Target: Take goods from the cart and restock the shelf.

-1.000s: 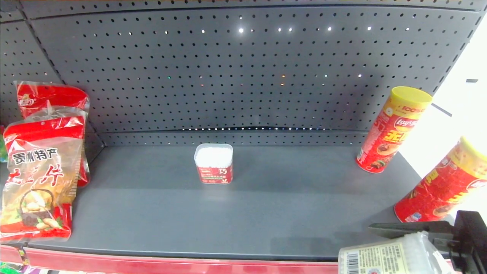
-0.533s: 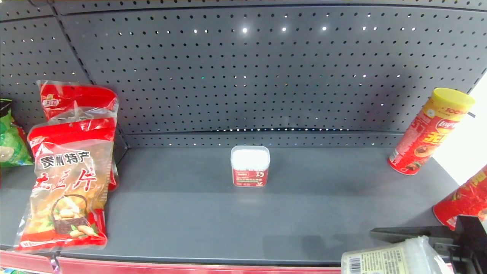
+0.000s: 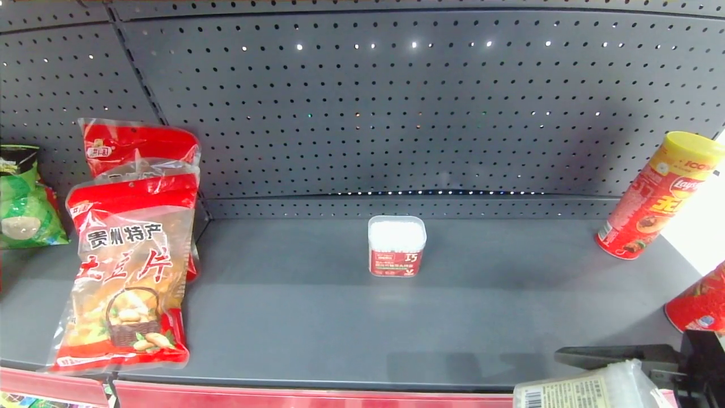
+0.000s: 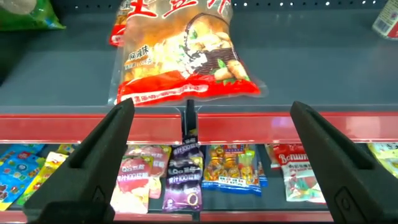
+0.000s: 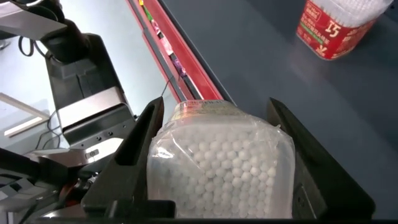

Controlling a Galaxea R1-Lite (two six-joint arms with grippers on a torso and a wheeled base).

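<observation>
A clear box of cotton swabs (image 3: 583, 390) with a printed label is held at the shelf's front right edge, my right gripper (image 3: 572, 379) shut on it. In the right wrist view the black fingers (image 5: 144, 134) press both sides of that box (image 5: 221, 162). A matching swab box (image 3: 396, 246) with a red label stands upright mid-shelf, also seen far off as a box (image 5: 336, 28). My left gripper (image 4: 212, 107) is open and holds nothing, in front of the shelf's red front rail (image 4: 261, 124).
Two red potato-slice bags (image 3: 127, 266) lean at the shelf's left, with a green bag (image 3: 25, 201) beyond them. Two red chip cans (image 3: 660, 195) (image 3: 699, 300) stand at the right. The grey shelf board (image 3: 317, 317) is bare around the middle box. Packets sit on the lower shelf.
The head camera has swung left, so everything on the shelf sits further right in the picture. The right gripper still grips the swab box at the lower right.
</observation>
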